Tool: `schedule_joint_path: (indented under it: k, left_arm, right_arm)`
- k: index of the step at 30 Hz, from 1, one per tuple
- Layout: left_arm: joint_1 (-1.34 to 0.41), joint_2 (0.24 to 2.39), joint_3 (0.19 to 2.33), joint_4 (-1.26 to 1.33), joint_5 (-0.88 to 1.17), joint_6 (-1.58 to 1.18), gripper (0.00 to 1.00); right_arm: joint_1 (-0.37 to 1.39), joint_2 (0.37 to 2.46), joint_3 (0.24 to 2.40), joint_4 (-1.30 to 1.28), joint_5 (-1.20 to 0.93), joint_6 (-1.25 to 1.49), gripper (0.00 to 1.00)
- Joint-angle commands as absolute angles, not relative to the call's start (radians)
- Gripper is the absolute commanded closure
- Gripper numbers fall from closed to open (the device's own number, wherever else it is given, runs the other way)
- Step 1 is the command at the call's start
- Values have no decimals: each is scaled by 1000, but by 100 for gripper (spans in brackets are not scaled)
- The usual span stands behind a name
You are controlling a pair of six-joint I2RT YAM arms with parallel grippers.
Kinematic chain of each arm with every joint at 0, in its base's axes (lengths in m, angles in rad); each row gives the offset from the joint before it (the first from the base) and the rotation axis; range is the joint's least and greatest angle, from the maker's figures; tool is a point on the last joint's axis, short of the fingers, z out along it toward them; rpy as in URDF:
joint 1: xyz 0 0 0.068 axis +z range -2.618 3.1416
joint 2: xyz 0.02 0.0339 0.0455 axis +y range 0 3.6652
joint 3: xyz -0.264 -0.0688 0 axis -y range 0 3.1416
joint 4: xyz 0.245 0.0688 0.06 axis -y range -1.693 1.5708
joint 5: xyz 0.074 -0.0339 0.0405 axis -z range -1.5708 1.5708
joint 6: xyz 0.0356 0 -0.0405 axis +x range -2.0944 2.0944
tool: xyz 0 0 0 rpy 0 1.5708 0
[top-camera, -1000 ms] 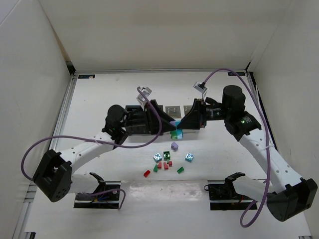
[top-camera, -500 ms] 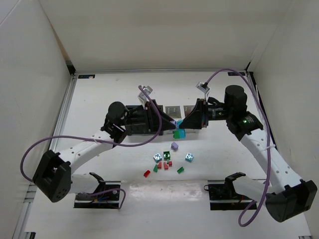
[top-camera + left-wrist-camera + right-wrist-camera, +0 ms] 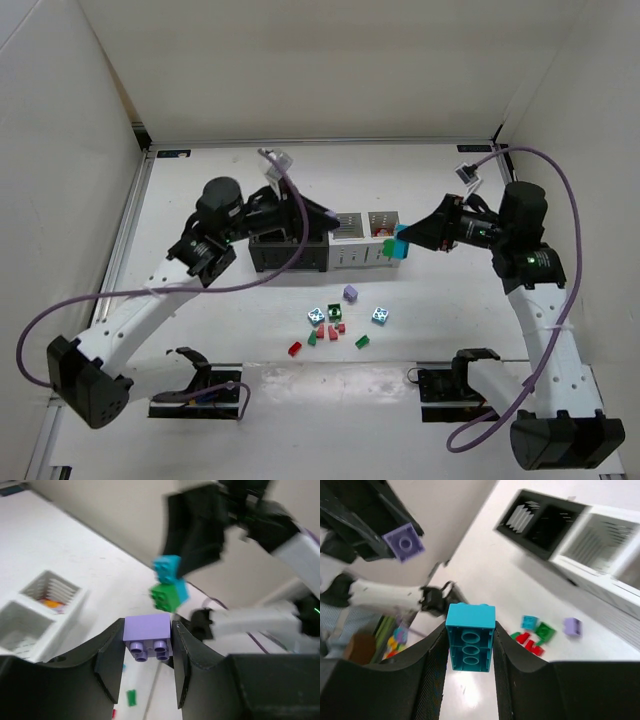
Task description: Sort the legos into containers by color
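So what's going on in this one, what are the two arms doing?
Both arms are mid-sort, each with a brick lifted off the table. The left gripper is shut on a lilac brick up by the black bins. The right gripper holds a light blue brick with a green brick stuck to it, beside the white bins. Other loose bricks lie unsorted.

- Lilac brick (image 3: 147,636): clamped squarely between the jaws of the left gripper (image 3: 148,647), with four studs facing the wrist.
- Teal brick (image 3: 470,637): pinched between the jaws of the right gripper (image 3: 470,652), hollow underside toward the wrist. A green brick (image 3: 165,596) clings to it.
- Loose legos (image 3: 335,325): red, green, light blue and one lilac, clustered well apart from both pairs of jaws.
- White bins (image 3: 350,258): a joined pair, between the two pairs of jaws seen from above. A red piece (image 3: 384,233) lies inside one.
- Black bins (image 3: 290,258): a joined pair, just beside the left jaws.
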State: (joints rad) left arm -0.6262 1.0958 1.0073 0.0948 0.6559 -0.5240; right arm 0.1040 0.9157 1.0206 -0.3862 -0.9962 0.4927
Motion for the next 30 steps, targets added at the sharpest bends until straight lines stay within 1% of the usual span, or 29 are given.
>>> schedule_joint_path:
  k: [1, 2, 4, 5, 6, 7, 10, 12, 13, 15, 19, 22, 23, 25, 26, 27, 30]
  left_arm:
    - [-638, 1187, 1113, -188, 416, -419, 89]
    - [-653, 1265, 1191, -216, 352, -381, 89]
    - [-670, 1346, 1238, -283, 302, -358, 89]
    - [-696, 1400, 1297, -291, 244, -330, 89]
    - [-704, 1446, 1314, -299, 223, -324, 89]
    - [-722, 1465, 1328, -326, 157, -321, 89]
    - [-724, 1545, 1373, -341, 111, -321, 90]
    - [-727, 1604, 1411, -371, 86, -304, 89]
    - [-738, 1621, 1446, -388, 71, -284, 86]
    - [-767, 1699, 1503, -471, 5, -264, 85]
    - [-773, 1765, 1546, -482, -23, -264, 85]
    - [-778, 1778, 1552, -482, -35, -262, 80]
    - [-779, 1779, 1551, -480, -40, -264, 75]
    - [-778, 1775, 1545, -488, -31, -255, 71]
    - [-779, 1773, 1545, -488, -31, -256, 66]
    - [-782, 1764, 1537, -489, -31, -258, 48]
    - [-796, 1746, 1513, -466, -17, -239, 25]
  right_arm:
    - [23, 861, 1031, -529, -873, 433, 100]
    - [12, 851, 1037, -544, -833, 420, 100]
    - [-35, 833, 1060, -612, -773, 379, 100]
    - [-54, 831, 1065, -633, -740, 368, 100]
    - [-73, 831, 1083, -681, -727, 347, 100]
    - [-83, 830, 1086, -692, -720, 341, 100]
    - [-103, 821, 1086, -716, -701, 334, 100]
    - [-101, 822, 1083, -721, -689, 328, 100]
    - [-101, 824, 1081, -722, -687, 328, 100]
    - [-113, 824, 1078, -726, -690, 327, 100]
    - [-123, 828, 1081, -736, -684, 311, 100]
    - [-120, 831, 1088, -738, -681, 307, 100]
    - [-121, 830, 1086, -739, -680, 305, 100]
    - [-120, 833, 1086, -741, -675, 302, 100]
    - [-118, 834, 1086, -741, -676, 302, 100]
    - [-115, 841, 1086, -738, -678, 299, 100]
    - [-98, 845, 1088, -736, -686, 296, 100]
